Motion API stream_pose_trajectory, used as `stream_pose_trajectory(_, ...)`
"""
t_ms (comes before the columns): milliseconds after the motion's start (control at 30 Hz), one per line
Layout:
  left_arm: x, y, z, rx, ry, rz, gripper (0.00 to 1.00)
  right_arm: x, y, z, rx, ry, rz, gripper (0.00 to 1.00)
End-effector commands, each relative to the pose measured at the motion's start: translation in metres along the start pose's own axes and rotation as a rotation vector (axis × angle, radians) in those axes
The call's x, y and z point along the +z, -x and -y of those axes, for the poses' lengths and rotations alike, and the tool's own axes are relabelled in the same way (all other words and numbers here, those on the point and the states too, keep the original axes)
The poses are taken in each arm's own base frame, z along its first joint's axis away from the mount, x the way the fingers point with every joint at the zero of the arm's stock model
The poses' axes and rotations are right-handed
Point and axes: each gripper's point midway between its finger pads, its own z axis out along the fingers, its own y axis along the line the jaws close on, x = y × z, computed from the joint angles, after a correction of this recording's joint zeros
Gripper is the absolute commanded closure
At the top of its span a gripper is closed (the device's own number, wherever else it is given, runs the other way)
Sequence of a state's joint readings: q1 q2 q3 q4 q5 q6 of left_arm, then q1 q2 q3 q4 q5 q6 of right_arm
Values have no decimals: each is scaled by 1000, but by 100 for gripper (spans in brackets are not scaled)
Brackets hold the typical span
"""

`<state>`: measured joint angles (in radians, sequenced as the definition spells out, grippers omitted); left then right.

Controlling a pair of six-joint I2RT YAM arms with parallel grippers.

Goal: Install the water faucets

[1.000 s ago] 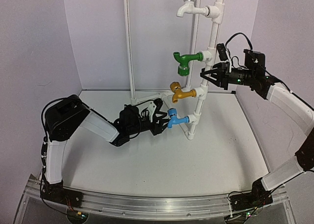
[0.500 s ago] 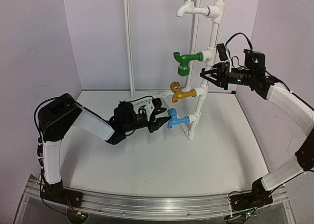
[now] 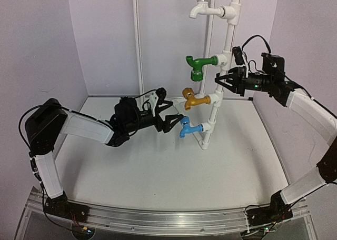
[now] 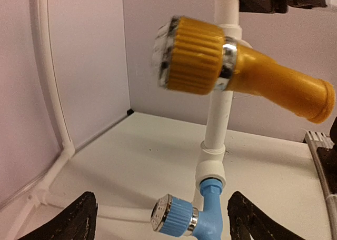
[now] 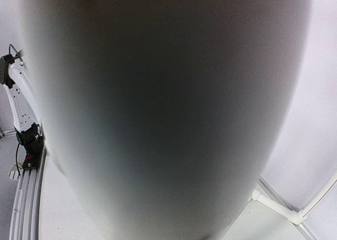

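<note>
Low on the white pipe (image 3: 227,45), the sky-blue tap (image 3: 187,128) sits plugged into the bottom fitting. Its spout points down and its silvery end faces toward the back wall. It is the lowest of four taps on the pipe: gold tap (image 3: 194,99) just above it, green tap (image 3: 199,66) higher, white tap (image 3: 202,9) at the top.

Left gripper (image 3: 168,109) is just left of the blue tap, jaws spread wide, nothing between them. It is near the tap but not touching it. In the left wrist view both black fingers (image 4: 79,219) show at the bottom corners. The blue tap's silvery ribbed end sits low between them, further out. The gold tap fills the top of that view, close and a bit blurred.

Right gripper (image 3: 220,81) is up at the pipe between the green and gold fittings, jaws pressed onto the pipe from the right side. The right wrist view is almost all blurred grey-white pipe, fingers not visible there.

Both arms stand over the white table (image 3: 158,166), which is bare around the pipe's foot.
</note>
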<state>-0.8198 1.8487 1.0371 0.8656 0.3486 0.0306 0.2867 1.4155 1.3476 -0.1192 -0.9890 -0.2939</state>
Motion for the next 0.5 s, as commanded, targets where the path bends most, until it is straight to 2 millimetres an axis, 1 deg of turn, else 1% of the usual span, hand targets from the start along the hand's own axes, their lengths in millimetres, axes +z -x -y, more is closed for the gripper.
stream_pose_trajectory(0, -5, -4, 28, -342, -142, -132, 5, 4, -57, 2, 197, -24, -165, 100)
stream_pose_trajectory(67, -6, -3, 42, -421, -223, -132, 1, 5, -57, 2, 198, -24, -166, 100)
stream_pose_trajectory(167, -4, -3, 47, -502, -266, -136, 0, 5, -57, 2, 199, -24, -167, 100)
stream_pose_trajectory(300, 6, -9, 37, -571, -230, -158, 0, 5, -56, 3, 199, -24, -165, 100)
stream_pose_trajectory(467, 15, -25, 22, -634, -159, -196, 3, 4, -55, 2, 197, -26, -164, 100)
